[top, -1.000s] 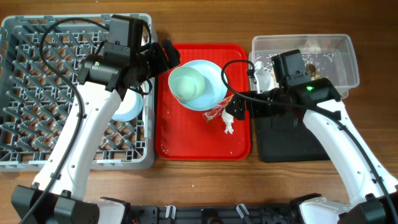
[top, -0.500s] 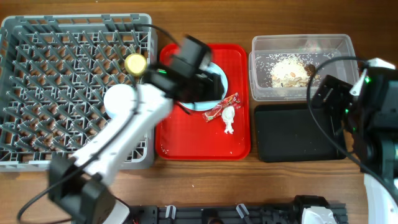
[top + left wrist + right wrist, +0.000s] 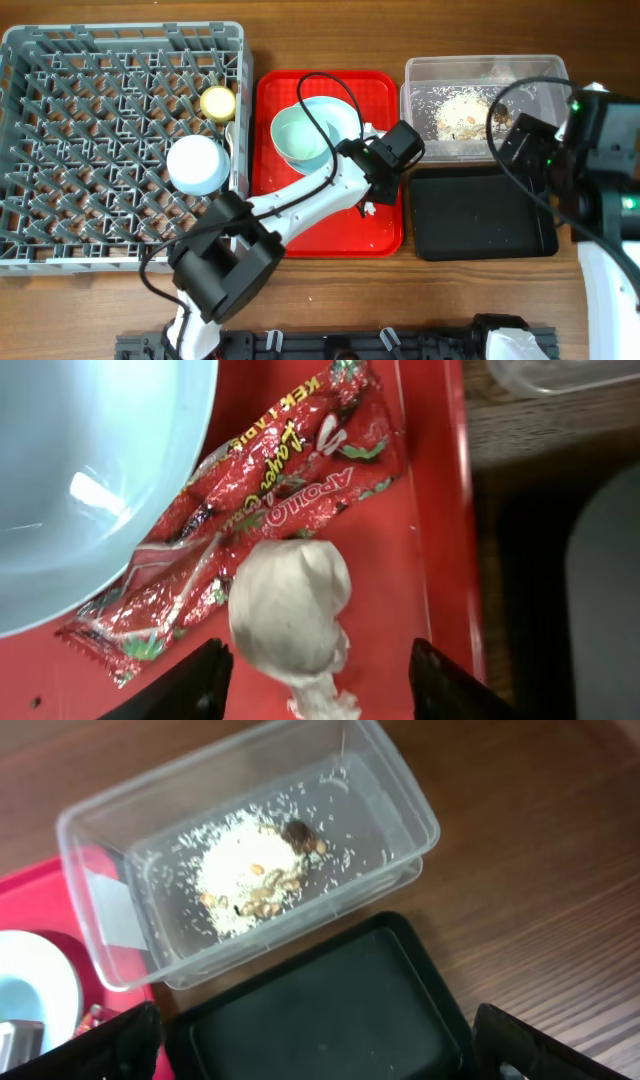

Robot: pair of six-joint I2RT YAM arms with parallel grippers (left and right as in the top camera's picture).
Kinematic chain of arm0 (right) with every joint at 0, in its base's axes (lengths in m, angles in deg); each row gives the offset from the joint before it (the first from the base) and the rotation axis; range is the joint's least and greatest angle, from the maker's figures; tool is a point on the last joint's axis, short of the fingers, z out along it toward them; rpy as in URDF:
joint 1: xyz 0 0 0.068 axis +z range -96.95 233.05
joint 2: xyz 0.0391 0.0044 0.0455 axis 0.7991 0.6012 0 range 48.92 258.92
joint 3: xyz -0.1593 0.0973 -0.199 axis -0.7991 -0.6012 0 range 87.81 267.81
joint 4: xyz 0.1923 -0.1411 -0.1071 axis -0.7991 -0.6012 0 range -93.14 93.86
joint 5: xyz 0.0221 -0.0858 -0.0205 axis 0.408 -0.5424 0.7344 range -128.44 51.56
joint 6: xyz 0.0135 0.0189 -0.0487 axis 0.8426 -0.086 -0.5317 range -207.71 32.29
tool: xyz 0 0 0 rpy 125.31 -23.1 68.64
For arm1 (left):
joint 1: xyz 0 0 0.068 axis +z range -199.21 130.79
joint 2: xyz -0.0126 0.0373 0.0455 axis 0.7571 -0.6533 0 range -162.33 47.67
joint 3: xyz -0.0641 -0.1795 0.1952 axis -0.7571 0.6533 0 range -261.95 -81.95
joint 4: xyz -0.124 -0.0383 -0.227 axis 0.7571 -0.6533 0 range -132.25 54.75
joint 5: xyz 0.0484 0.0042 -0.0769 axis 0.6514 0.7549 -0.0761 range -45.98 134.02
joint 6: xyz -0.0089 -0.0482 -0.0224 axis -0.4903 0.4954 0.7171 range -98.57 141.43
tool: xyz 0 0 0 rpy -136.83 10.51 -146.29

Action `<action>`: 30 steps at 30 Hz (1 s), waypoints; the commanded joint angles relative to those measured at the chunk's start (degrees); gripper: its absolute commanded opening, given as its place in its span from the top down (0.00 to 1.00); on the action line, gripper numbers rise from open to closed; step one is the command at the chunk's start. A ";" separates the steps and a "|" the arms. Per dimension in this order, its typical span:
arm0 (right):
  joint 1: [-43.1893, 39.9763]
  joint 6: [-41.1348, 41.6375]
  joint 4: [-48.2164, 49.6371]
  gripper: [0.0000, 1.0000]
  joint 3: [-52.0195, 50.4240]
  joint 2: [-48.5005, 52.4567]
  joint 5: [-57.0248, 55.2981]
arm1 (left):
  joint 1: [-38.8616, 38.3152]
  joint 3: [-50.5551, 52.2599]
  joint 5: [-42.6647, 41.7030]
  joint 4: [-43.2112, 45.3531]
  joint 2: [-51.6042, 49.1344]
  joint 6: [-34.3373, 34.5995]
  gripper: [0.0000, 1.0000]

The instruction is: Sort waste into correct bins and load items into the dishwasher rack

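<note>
I have the left tool (image 3: 320, 682) low over the red tray (image 3: 425, 540), its jaws spread to either side of the crumpled white tissue (image 3: 290, 605) and not pinching it; the tissue sits at lower centre of the left wrist view, touching the red-and-white wrapper (image 3: 270, 470), which runs diagonally up to the top of the frame and tucks under the rim of the light blue plate (image 3: 340, 110); the pale green-blue bowl (image 3: 298, 138) sits on that plate, centre top of the overhead view; my right tool (image 3: 320, 1045) hangs spread wide with nothing between its fingers, above the black tray (image 3: 330, 1010); just beyond, the clear tub (image 3: 400, 790) holds the rice scraps (image 3: 245, 875); the yellow cup (image 3: 218, 102) stands in the grey rack (image 3: 60, 250), upper left on the tabletop (image 3: 320, 300)
</note>
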 commanded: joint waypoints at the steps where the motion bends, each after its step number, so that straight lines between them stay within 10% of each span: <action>1: -0.15 0.90 -0.04 0.00 0.59 4.20 -1.38 | 0.11 0.55 1.64 0.90 -1.29 0.39 0.47; 8: -0.15 0.90 0.04 0.00 0.59 14.64 -1.38 | 0.13 1.38 1.64 1.46 -1.36 0.37 0.96; 30: -0.15 0.87 16.55 0.00 0.48 27.45 -1.36 | -4.92 0.26 -13.86 5.84 11.63 0.20 0.96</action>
